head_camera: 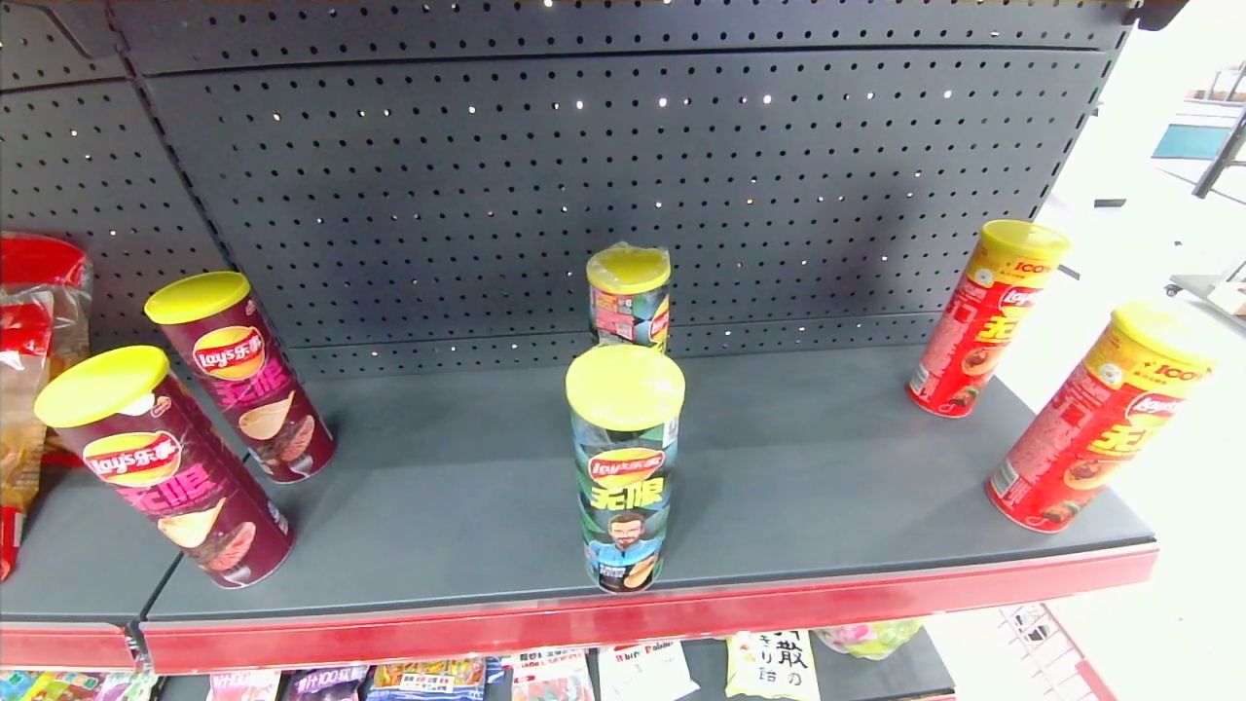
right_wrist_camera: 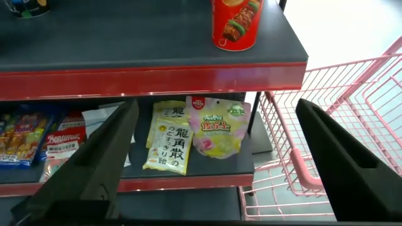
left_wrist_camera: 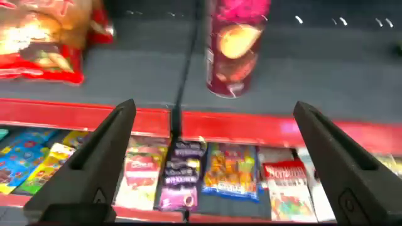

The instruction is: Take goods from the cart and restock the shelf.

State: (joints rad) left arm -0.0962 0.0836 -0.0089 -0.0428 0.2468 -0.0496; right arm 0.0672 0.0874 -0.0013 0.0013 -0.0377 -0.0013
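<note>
Restocking is judged partly advanced: the shelf (head_camera: 798, 467) carries six crisp cans, all upright, in three pairs well apart, with wide bare deck between them. At the left stand the near maroon can (head_camera: 161, 467) and the far maroon can (head_camera: 243, 375). At the centre the near green can (head_camera: 625, 467) stands close to the front edge, and the far green can (head_camera: 629, 297) stands behind it against the perforated back panel. At the right stand the far red can (head_camera: 983, 316) and the near red can (head_camera: 1100, 419). Each row has room for more, so most of the filling appears to be outstanding. Neither arm carries goods. The left gripper (left_wrist_camera: 215, 110) is level with the red front edge below the maroon cans, fingers apart and empty. The right gripper (right_wrist_camera: 217, 107) is low at the shelf's right end, fingers likewise apart and empty. The pink wire cart (right_wrist_camera: 301, 182) stands just right of the shelving, near the right gripper; what it holds cannot be told from the part seen. The lower shelf (right_wrist_camera: 188, 182) holds flat snack packets (right_wrist_camera: 169, 138), and bagged snacks (head_camera: 29, 331) occupy the bay to the left. The next step is judged to be a pick from the cart.
</note>
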